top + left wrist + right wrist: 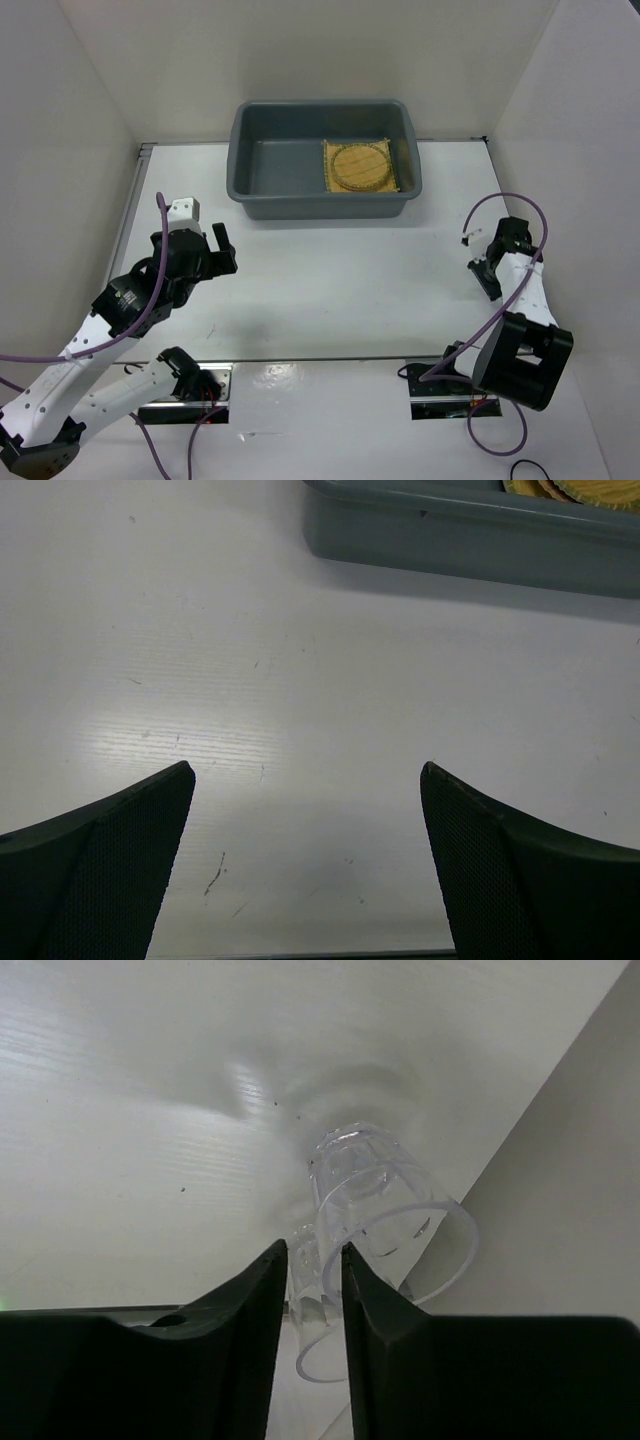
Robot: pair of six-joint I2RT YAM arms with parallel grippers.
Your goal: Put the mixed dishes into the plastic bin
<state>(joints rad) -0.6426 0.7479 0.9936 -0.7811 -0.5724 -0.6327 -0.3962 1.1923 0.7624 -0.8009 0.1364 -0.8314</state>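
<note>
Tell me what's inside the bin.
In the bin, at its right end, a square mat with a round disc on top. Whatever lies under the disc is covered.

One camera is looking down from behind over the white table (330, 290); the left wrist's is skimming toward the dark grey plastic bin (450, 540), sharing it; the right's is crowding the side wall (560, 1210)

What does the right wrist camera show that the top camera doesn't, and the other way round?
Right wrist only: a clear plastic cup, the right gripper closing on its wall. Top only: the dark grey plastic bin holding a square yellow slatted mat with a round woven disc on it, plus the open left gripper. Both: the white table and the right-hand wall.
</note>
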